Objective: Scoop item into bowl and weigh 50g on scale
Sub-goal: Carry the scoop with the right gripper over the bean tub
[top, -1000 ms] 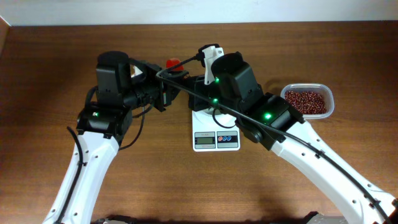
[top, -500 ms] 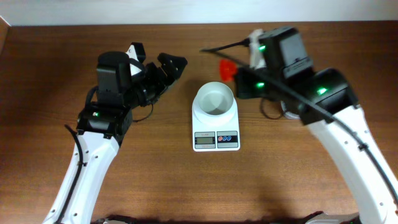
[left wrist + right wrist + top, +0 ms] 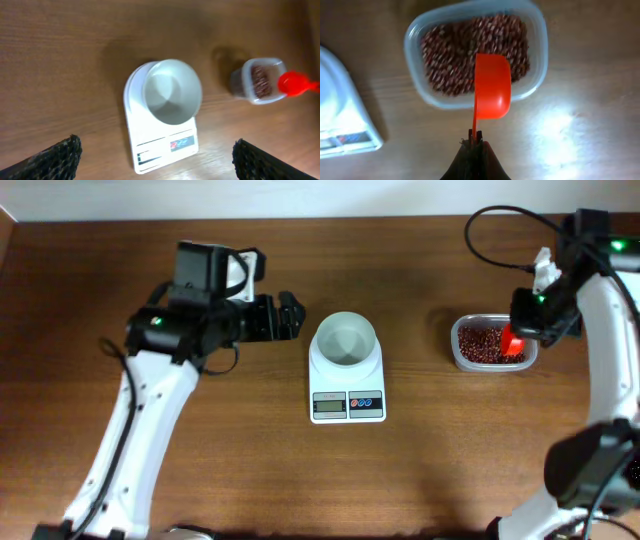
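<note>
The small white bowl (image 3: 346, 340) (image 3: 172, 92) stands on the white scale (image 3: 347, 404) (image 3: 160, 145), and nothing shows inside it. Dark red-brown beans (image 3: 482, 343) (image 3: 455, 55) (image 3: 260, 80) fill a clear plastic tub at the right. My right gripper (image 3: 523, 330) (image 3: 476, 142) is shut on the thin handle of a red scoop (image 3: 513, 344) (image 3: 491, 90) (image 3: 295, 83). The scoop's cup hangs over the tub's beans, with no beans visible in it. My left gripper (image 3: 293, 317) (image 3: 157, 152) stands open just left of the bowl, holding nothing.
The clear tub (image 3: 530, 340) (image 3: 540, 45) sits near the table's right side, a hand's width from the scale. Brown wooden tabletop (image 3: 250, 460) stretches in front of the scale. A pale wall runs along the table's far edge.
My left gripper has opened and drawn back to the left of the bowl. My right arm has swung the red scoop from beside the bowl over to the bean tub.
</note>
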### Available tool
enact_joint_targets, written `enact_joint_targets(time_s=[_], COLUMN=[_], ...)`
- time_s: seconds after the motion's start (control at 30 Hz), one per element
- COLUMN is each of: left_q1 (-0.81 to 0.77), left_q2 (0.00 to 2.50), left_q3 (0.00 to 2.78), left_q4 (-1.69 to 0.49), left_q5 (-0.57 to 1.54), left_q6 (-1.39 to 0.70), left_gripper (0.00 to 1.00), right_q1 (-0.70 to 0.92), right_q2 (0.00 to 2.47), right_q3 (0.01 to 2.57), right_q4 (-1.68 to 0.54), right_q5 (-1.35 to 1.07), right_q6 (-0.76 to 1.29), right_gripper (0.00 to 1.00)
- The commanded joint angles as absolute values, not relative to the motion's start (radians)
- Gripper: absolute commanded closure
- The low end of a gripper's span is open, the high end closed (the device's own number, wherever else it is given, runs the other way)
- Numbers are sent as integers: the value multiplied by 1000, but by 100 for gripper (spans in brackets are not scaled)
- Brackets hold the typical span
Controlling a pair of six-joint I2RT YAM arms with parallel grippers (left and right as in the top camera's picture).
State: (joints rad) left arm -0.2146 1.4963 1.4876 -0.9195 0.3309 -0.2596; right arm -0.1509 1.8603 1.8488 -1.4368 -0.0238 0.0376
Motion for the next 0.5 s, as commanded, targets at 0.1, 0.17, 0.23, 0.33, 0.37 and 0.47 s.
enact_joint_targets(time_s=[0.1, 0.17, 0.23, 0.33, 0.37, 0.47], left_q1=[-302, -324, -331, -331, -331, -331], left_q2=[1610, 1628, 1636, 1642, 1644, 1644], left_q3=[1508, 1508, 1508, 1508, 1508, 1508], left_q4=[-939, -937, -937, -937, -937, -937], left_q5=[197, 175, 167, 167, 167, 167], left_q6=[-144, -117, -114, -114, -114, -114], left_gripper=[1, 1, 1, 1, 1, 1], right_q1=[-151, -151, -151, -152, -154, -172], right_q2=[1982, 2021, 2046, 2080, 2087, 2115], right_q3=[1891, 1890, 1890, 1883, 1883, 1883], right_q4=[-1420, -1411, -1386, -1380, -1380, -1367], right_q5=[12, 8, 4, 5, 6, 5], right_q6=[-50, -53, -53, -53, -53, -53], right_gripper=[96, 96, 96, 96, 96, 96])
